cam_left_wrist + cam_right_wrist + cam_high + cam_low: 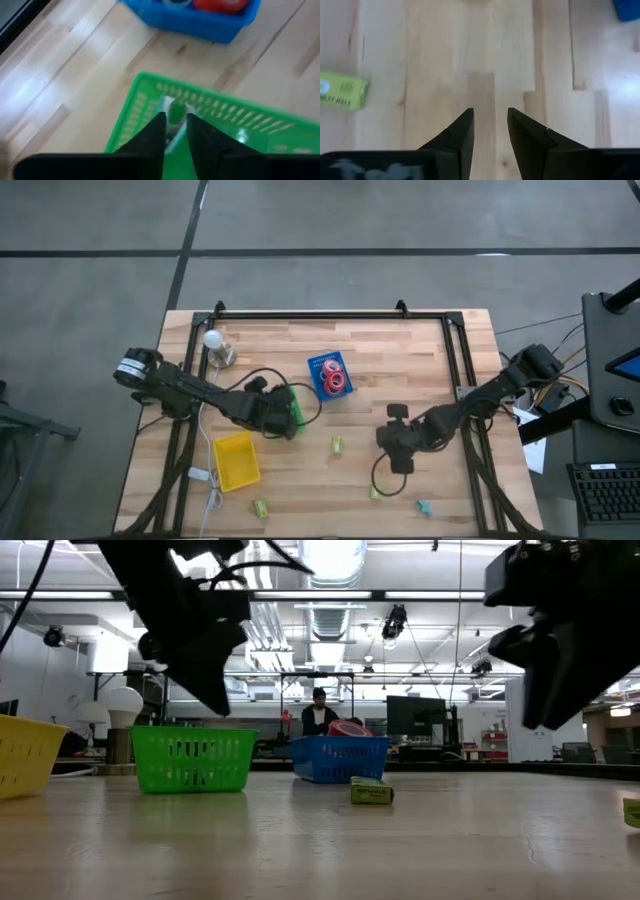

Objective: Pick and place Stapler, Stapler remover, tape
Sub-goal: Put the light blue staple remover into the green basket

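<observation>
Left jaws (175, 132) sit right over the green bin (150, 97), parted a crack, with a small green-and-pale item between the tips; can't tell if it's gripped or already let go. Looks like a drop-off step into that bin: next move would be to open fully and lift clear of the rim.

Right jaws (490, 131) are part-open and empty, over bare desk (445, 60) well to the right of the green bin. A green stapler-like piece (342, 90) lies just off to the side of them, so the next pick needs a short sideways shift, then a descent.

Tape (332, 378): red-pink rolls already in the blue bin (318, 366), just right of the green bin and farther back.

View differences:
- High view shows the yellow bin (236, 460) in front of the green bin, plus loose small pieces near the desk's front edge, one pale green (260, 508), one teal (424, 506).
- Low view shows another green piece (371, 791) lying flat on the desk, right of the green bin, and a person in the room behind.
- Only the left wrist view shows what's between the left jaws.
</observation>
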### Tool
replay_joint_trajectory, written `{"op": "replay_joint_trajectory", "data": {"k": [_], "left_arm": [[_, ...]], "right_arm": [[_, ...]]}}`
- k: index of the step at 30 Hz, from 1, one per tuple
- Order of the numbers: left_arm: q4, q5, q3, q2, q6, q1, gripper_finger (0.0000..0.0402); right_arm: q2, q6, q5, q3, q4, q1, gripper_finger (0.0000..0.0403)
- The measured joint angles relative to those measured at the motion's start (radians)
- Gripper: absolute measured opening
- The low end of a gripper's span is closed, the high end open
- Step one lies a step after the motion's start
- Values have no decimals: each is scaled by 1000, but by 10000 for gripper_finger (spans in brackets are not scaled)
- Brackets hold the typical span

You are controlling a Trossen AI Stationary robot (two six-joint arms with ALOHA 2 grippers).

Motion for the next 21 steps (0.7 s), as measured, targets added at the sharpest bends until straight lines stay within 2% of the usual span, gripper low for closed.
{"op": "replay_joint_trajectory", "data": {"k": [6,11,13,15,21], "left_arm": [[256,-6,1,-25,123,-8,131],[701,4,5,-28,364,-28,146],[890,42,4,-25,469,-37,146],[1013,77,2,-17,538,-48,145],[1146,154,1,7,623,-77,145]], "right_arm": [[-58,71,10,0,-36,88,96],[-131,137,37,-4,-34,155,82],[-159,174,36,-9,-37,178,78],[-186,221,12,-15,-36,202,74],[-220,365,-126,-28,-36,264,77]]}}
